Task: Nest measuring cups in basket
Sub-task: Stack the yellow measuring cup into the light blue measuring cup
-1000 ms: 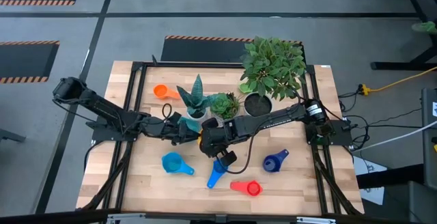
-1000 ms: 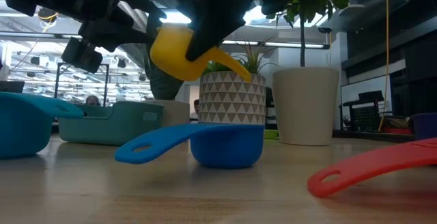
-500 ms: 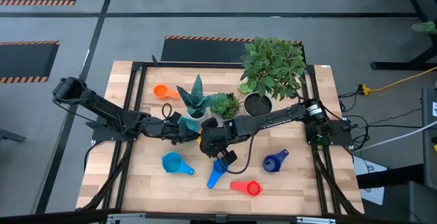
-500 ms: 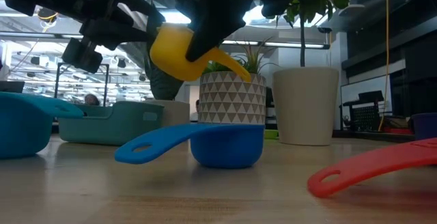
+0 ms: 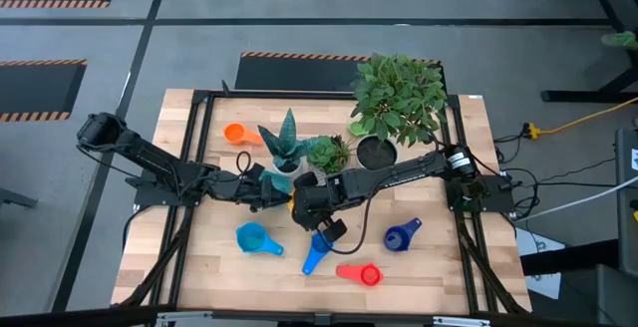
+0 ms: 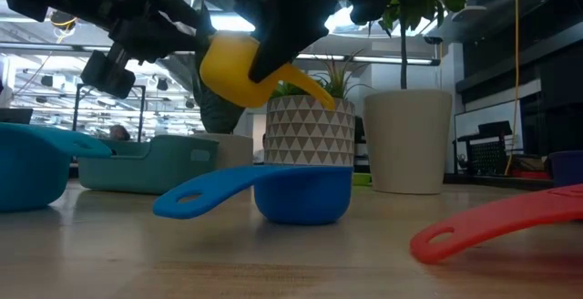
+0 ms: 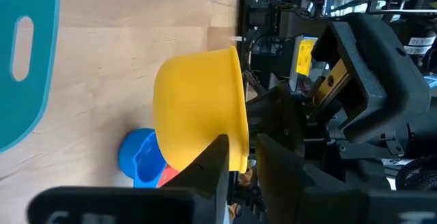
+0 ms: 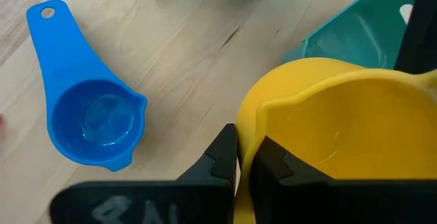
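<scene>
nearest the front edge: red cup (image 5: 361, 273), handle toward the left; blue cup (image 6: 305, 192) flat, handle toward the table front. bare wood between them. above mid-table, yellow cup (image 6: 239, 69) aloft, tilted; right gripper (image 8: 244, 157) pinched shut on its rim, left gripper (image 7: 237, 159) narrowed around the opposite rim. beyond, teal basket (image 6: 150, 163) beside white pots (image 6: 311, 128).

Bright, even lighting; backlit low view.
</scene>
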`<state>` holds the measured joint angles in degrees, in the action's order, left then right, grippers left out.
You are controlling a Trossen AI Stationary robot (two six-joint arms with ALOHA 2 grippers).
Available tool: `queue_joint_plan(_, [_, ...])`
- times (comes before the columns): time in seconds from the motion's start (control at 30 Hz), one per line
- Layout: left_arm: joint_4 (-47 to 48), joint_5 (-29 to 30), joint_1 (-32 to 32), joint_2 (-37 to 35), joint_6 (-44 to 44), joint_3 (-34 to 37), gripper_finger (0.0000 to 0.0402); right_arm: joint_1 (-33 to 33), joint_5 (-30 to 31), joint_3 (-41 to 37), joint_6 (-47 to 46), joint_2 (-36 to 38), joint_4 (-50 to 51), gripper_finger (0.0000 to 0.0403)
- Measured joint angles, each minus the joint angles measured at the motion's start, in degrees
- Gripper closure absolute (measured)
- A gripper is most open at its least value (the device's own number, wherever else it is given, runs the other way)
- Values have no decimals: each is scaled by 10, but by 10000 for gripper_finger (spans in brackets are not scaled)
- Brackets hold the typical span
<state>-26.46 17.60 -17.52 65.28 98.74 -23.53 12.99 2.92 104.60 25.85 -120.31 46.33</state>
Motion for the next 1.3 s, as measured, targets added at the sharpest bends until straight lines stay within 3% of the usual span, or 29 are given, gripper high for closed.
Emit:
queue_joint_plan(0.27, [-2, 0, 0, 0, -1, 0, 395, 0, 0, 0, 2, 0, 2, 382])
queue_joint_plan(0.6, [0, 0, 0, 0, -8, 0, 397, 0, 0, 0, -1, 0, 2, 375])
queue_joint_plan(0.9, [1, -2, 0, 0, -20, 0, 398, 0, -3, 0, 1, 0, -3, 345])
queue_joint_plan(1.3, [10, -5, 0, 0, -20, 0, 399, 0, 0, 0, 0, 0, -8, 264])
